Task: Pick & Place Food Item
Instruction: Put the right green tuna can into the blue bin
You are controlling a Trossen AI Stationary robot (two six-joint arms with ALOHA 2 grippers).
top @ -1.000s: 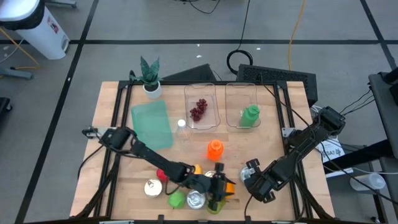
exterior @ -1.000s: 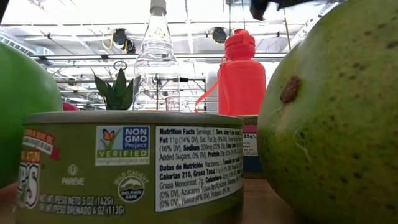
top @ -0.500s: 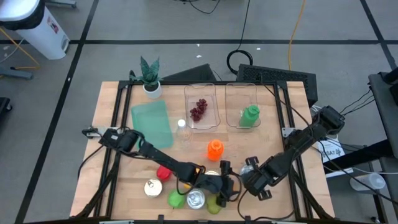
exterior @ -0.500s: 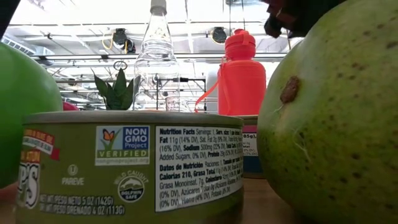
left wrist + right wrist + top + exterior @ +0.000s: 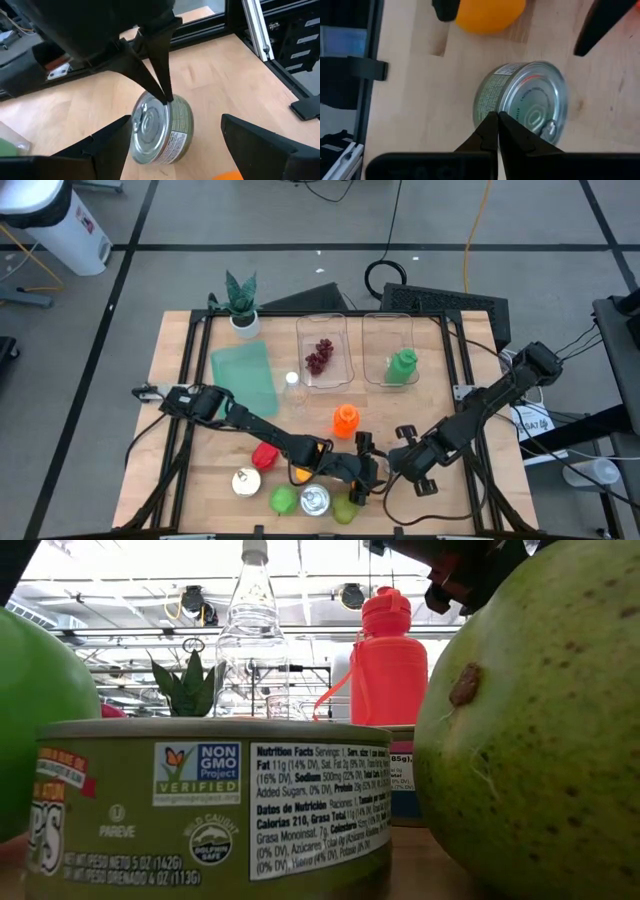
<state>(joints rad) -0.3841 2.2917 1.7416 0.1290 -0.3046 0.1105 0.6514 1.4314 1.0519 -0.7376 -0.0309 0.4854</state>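
Near the front middle of the table [image 5: 190, 340], in the left wrist view: a tin can [image 5: 160, 132] with a silver pull-tab lid and an olive label, its small print unreadable there. Flanked by the two dark fingers [image 5: 107, 145] of the left gripper [image 5: 176, 119], jaws spread wide, a gap on each side, nothing gripped. Touched at the lid's rim by the right gripper [image 5: 497, 122], jaws pressed fully together into a single point. Just beyond the can, seen from the right wrist: an orange fruit [image 5: 490, 12].

From above, both grippers meeting low and centre, left [image 5: 368, 470] and right [image 5: 400, 460] almost tip to tip.

At the table's front edge, filling the low view: a second can [image 5: 210, 805], olive label legible. "NON GMO Project VERIFIED" with a butterfly, "Nutrition Facts", "Datos de Nutrición", "Calories 210", "PAREVE", "DOLPHIN SAFE", "PESO NETO 5 OZ (142g)", "PESO DRENADO 4 OZ (113G)". Beside it on either side, a speckled green fruit [image 5: 540, 720] and a green apple [image 5: 30, 720]. Behind, an orange bottle [image 5: 388, 650], a clear bottle [image 5: 253, 630] and a small plant [image 5: 190, 685].

Farther back on the table: a green mat [image 5: 244, 380], a clear tray of grapes [image 5: 320, 355], and another tray holding a green item [image 5: 402, 367].
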